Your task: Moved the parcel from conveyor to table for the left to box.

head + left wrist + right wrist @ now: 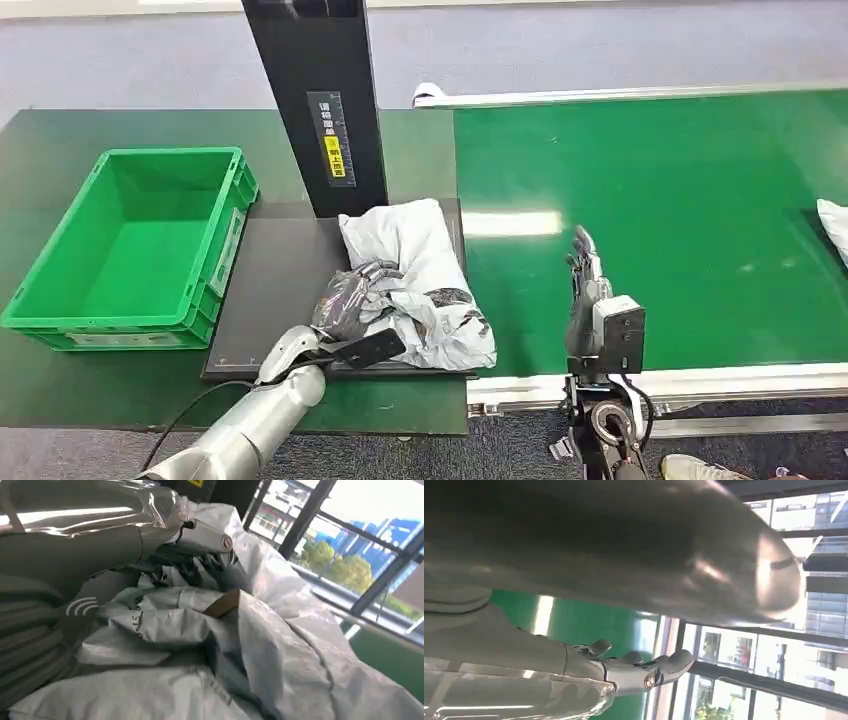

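The crumpled white-and-grey plastic parcel (415, 285) lies on the dark flat platform (270, 290) at the foot of the black upright post (318, 100), between the green plastic crate (135, 250) and the green conveyor belt (650, 220). Its right edge reaches just to the belt's edge. The left hand (345, 305) lies over the parcel's near-left part; in the head view a shiny grey wrinkled covering lies over the back of the hand, with the fingers bare beyond it, and in the left wrist view the fingertips (220, 542) sink into the creased plastic with the thumb beside them. It appears to grip the bag, though the folds hide how firmly the fingers close. A small brown patch (223, 604), perhaps cardboard or tape, peeks from a crease; what it is cannot be made out.

The right hand (585, 275) hangs over the near-left part of the belt, well apart from the parcel, its fingers straight, spread slightly and holding nothing. The right wrist view is mostly blocked by a blurred grey cover, with the fingers (634, 667) extended over the green belt.

At the right edge a second white parcel (835, 225) is cut off by the frame. The crate holds nothing that can be seen.
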`<state>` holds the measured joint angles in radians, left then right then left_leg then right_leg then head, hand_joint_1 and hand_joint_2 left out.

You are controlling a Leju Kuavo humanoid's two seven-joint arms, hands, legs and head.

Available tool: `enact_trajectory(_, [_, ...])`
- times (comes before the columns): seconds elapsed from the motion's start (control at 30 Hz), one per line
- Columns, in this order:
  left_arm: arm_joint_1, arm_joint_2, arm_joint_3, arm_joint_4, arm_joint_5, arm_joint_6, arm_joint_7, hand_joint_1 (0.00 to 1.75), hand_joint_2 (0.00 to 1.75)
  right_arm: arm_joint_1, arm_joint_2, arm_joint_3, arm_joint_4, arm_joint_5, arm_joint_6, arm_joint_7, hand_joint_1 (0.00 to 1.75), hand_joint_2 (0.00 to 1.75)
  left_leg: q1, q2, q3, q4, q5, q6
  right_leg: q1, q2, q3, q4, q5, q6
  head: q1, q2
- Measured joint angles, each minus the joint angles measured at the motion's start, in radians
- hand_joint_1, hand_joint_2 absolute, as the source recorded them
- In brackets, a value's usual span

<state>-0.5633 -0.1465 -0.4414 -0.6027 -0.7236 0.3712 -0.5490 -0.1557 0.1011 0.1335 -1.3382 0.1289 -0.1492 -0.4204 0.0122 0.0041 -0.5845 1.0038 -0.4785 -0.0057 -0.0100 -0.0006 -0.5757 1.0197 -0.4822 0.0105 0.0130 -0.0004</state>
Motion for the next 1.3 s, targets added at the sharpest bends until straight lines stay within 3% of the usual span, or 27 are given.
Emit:
enact_trajectory(0.2, [0.011, 0.004, 0.000, -0.044, 0.032, 0.072, -0.020, 1.75, 1.75, 0.000, 0.002, -0.011, 0.000, 0.001, 0.001, 0.006, 0.00, 0.00, 0.000, 0.000, 0.000, 0.000, 0.000, 0.000, 0.000, 0.000, 0.000, 0.000, 0.000, 0.000, 0.000, 0.000])
enact_trajectory(0.57, [0.080, 0.057, 0.013, -0.310, 0.064, 0.149, 0.018, 1.75, 1.75, 0.009, 0.001, -0.028, 0.002, -0.001, 0.002, 0.008, 0.00, 0.00, 0.000, 0.000, -0.001, 0.000, 0.000, 0.000, 0.000, 0.000, -0.001, 0.000, 0.000, 0.000, 0.000, 0.000])
enact_trajectory(0.83, [0.100, 0.135, 0.101, -0.580, 0.064, 0.218, 0.042, 1.75, 1.75, 0.029, -0.018, -0.045, 0.005, -0.031, -0.017, 0.000, 0.00, 0.00, 0.000, 0.000, -0.001, 0.000, 0.000, 0.000, 0.000, 0.000, -0.001, 0.000, 0.000, 0.000, 0.000, 0.000])
enact_trajectory(1.13, [0.107, 0.169, 0.149, -0.682, 0.048, 0.282, 0.063, 1.75, 1.75, 0.034, -0.023, -0.047, 0.008, -0.036, -0.026, -0.002, 0.00, 0.00, 0.000, 0.001, -0.001, 0.000, 0.000, 0.000, 0.000, 0.000, -0.001, 0.000, 0.000, 0.000, 0.000, 0.000])
enact_trajectory(1.3, [0.058, 0.236, 0.259, -0.716, 0.014, 0.278, 0.145, 1.75, 1.75, 0.043, -0.030, -0.056, 0.011, -0.033, -0.027, -0.003, 0.00, 0.00, 0.001, 0.001, -0.001, 0.000, 0.000, 0.000, 0.001, 0.000, -0.001, 0.001, 0.000, 0.000, 0.000, 0.000])
